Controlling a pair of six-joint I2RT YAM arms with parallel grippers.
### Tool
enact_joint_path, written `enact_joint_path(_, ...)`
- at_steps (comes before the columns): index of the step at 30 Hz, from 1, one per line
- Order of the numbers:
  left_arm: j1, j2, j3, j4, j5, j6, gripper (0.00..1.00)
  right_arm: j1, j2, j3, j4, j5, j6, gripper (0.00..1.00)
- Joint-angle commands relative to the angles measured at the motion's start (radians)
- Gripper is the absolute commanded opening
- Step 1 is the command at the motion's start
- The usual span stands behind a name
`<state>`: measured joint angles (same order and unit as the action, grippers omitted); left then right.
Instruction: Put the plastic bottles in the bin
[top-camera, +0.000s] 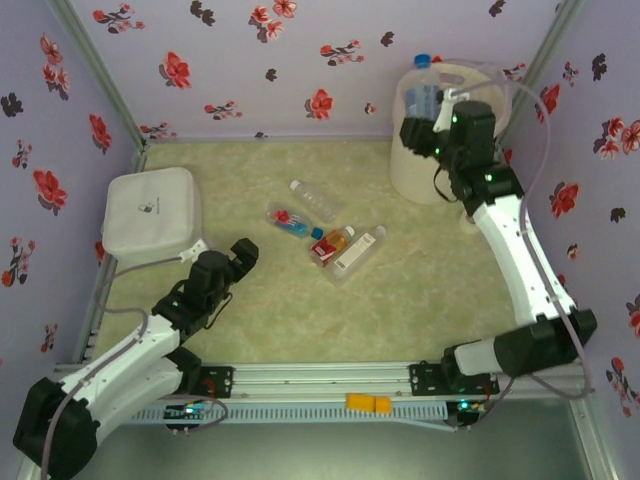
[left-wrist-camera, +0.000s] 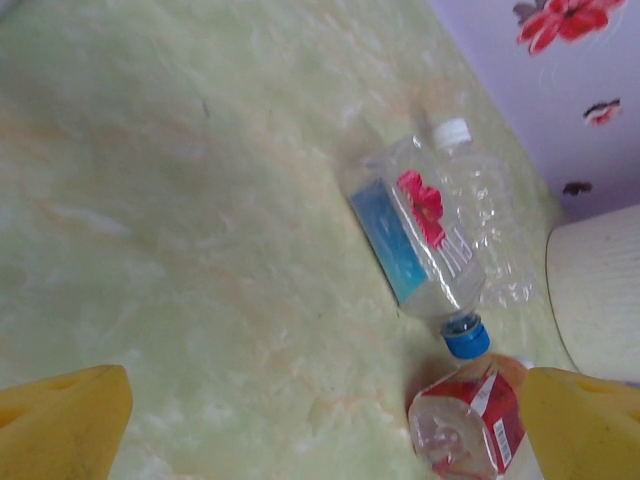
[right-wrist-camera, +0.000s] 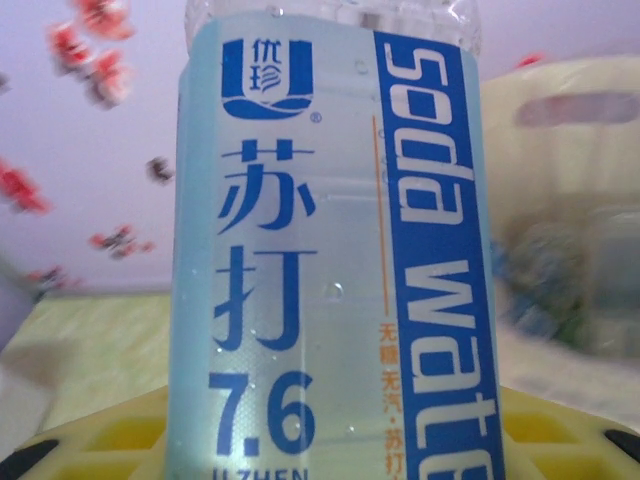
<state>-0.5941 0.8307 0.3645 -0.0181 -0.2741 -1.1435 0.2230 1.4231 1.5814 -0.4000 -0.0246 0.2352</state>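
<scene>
While held upright at the bin's rim, a soda-water bottle is clamped by the right gripper.
The left gripper is spread wide above bare table; four bottles are seen lying mid-table, well apart from the walls and the white box. Open table is seen between them and the bin.

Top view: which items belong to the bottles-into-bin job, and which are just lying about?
Job:
- bin
- soda water bottle, held at the bin
- on the table: clear bottle, blue-label bottle, orange-red bottle, white-label bottle

Lying about:
- white square box
- yellow block on the front rail
</scene>
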Motion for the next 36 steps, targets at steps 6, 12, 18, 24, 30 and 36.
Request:
enact_joint_path(6, -0.029, 0.209, 0.208, -0.030, 0.199, 0.173, 1.00, -0.125, 0.306, 0.292, -0.093, 0.098, 0.036, 0.39)
enact_joint_path(12, -0.082, 0.317, 0.304, -0.107, 0.196, 0.250, 1.00, -0.141, 0.458, 0.443, -0.211, 0.099, 0.024, 0.51)
enact_joint_path(18, -0.099, 0.358, 0.323, -0.094, 0.180, 0.249, 1.00, -0.142, 0.465, 0.482, -0.227, 0.118, -0.005, 0.99)
enact_joint_path(24, -0.107, 0.372, 0.343, -0.095, 0.154, 0.248, 1.00, -0.142, 0.375, 0.487, -0.238, 0.132, -0.038, 1.00)
enact_joint_path(30, -0.106, 0.371, 0.385, -0.136, 0.076, 0.273, 1.00, -0.123, 0.153, 0.293, -0.196, 0.063, -0.010, 1.00)
enact_joint_path(36, -0.105, 0.384, 0.451, -0.166, -0.046, 0.311, 1.00, -0.048, -0.153, -0.102, -0.063, -0.018, 0.073, 0.99)
